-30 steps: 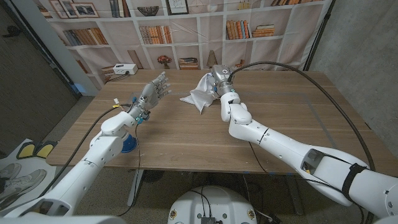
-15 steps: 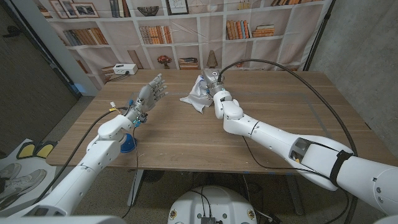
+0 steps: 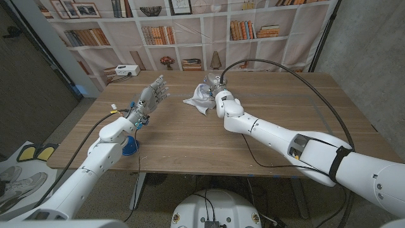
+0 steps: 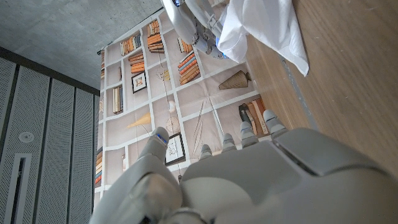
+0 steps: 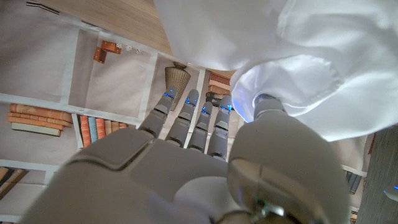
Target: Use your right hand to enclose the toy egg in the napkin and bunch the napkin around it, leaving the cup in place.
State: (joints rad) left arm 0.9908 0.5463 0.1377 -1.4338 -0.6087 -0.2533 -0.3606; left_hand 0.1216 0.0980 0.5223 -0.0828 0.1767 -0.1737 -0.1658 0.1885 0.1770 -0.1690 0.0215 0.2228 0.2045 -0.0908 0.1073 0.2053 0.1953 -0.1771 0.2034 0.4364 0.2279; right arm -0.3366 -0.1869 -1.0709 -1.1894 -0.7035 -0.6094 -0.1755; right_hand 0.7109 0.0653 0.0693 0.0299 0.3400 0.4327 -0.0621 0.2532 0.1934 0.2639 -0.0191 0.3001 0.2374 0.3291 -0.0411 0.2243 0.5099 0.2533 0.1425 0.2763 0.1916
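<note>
the white napkin (image 3: 199, 98) lies bunched on the far middle of the wooden table (image 3: 190, 139), and the right hand (image 3: 214, 88) is pushed into its right side. in the right wrist view cloth drapes over the thumb while the fingers (image 5: 186, 118) reach out straight; whether it grips the cloth cannot be told. the left hand (image 3: 154, 95) is raised off the table, well left of the napkin, fingers apart and holding nothing.
</note>
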